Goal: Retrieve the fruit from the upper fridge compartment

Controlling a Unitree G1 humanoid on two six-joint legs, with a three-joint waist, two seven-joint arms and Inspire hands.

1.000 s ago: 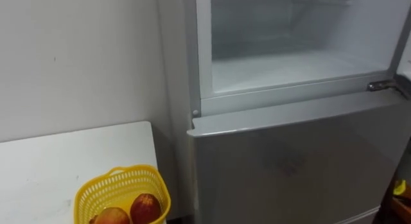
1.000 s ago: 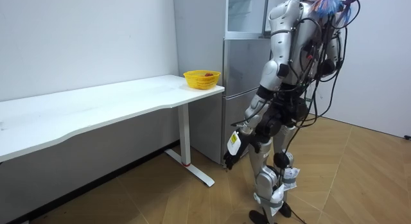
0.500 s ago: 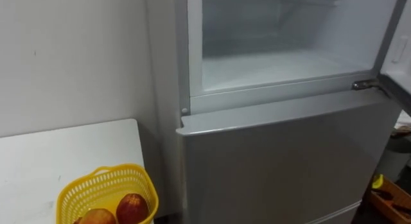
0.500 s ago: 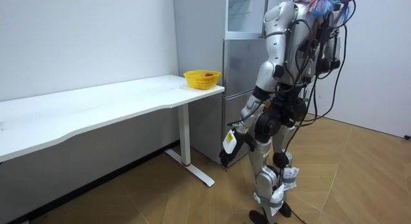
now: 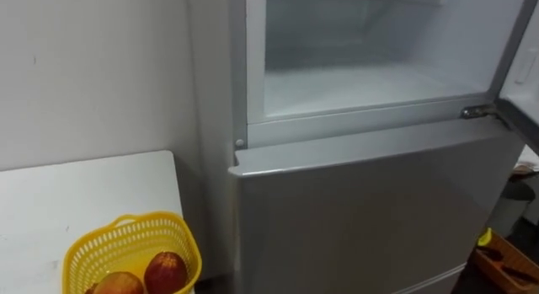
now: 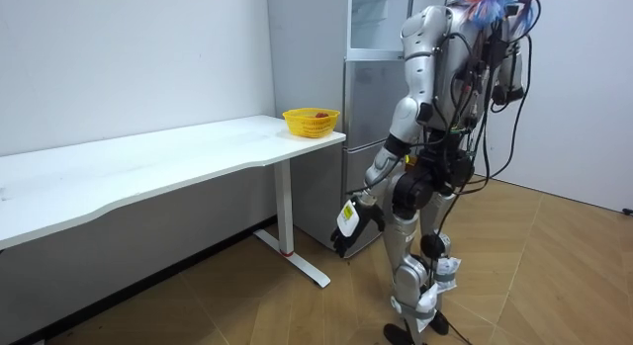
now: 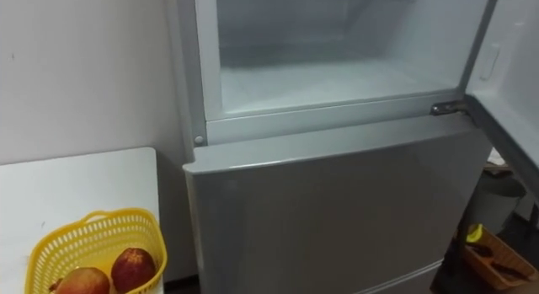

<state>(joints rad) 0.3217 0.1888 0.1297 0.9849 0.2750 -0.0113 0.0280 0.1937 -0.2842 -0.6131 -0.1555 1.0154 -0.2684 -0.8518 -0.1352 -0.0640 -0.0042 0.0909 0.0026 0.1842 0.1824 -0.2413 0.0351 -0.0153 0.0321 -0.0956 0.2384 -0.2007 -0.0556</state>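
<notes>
Swings right hand upward, fingers' state impossible to tell; finds the upper compartment (image 5: 370, 83) of the fridge (image 5: 362, 214) bare, leaving weight and hold unjudgeable.

Upper fridge compartment (image 5: 370, 75): front open, free way in over its white floor.
Upper door (image 7: 512, 75): swung out at right, bounds that side (hinge (image 5: 477, 111) at the sill's corner).
Lower door (image 5: 362, 218): shut, directly below.
Table (image 5: 84, 189) with yellow basket (image 5: 126, 248): left, beside the fridge.
</notes>
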